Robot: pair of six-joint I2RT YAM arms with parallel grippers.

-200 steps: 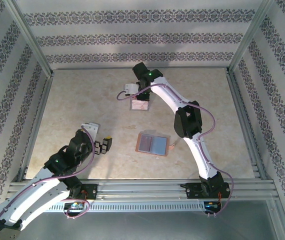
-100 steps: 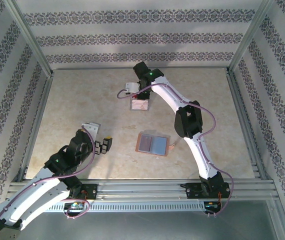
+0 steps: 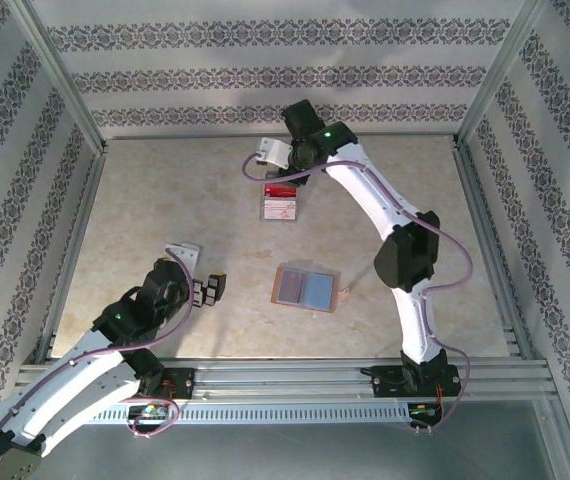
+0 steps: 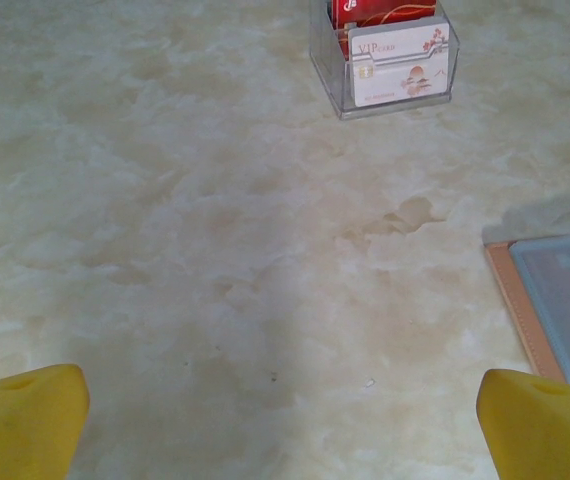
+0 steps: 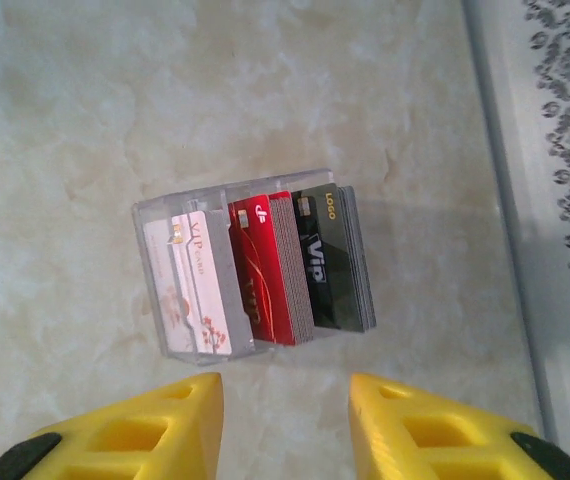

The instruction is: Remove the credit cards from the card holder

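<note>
Left fingers [image 4: 25, 420] wide apart, empty, low over bench [image 3: 165, 200]. Credit cards [image 5: 265, 270] stand in clear box [image 5: 150, 215], far back. Right fingers [image 5: 155, 430] just let go and lifted off box, now partly open, empty: one more card out. Card holder [image 3: 307, 288] lies open mid-bench

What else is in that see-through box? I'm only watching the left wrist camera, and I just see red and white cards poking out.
Observer: The right wrist camera shows a stack of dark cards next to the red cards in the clear box.
Operator: Is the other arm holding one?
Observer: No. The right gripper hovers near the box, jaws apart, with nothing between them.
Operator: I only see a corner of the wallet. Is it open?
Observer: Yes. From above, the card holder lies open and flat with its grey-blue inside facing up. It's too small to tell whether any cards remain in it.
</note>
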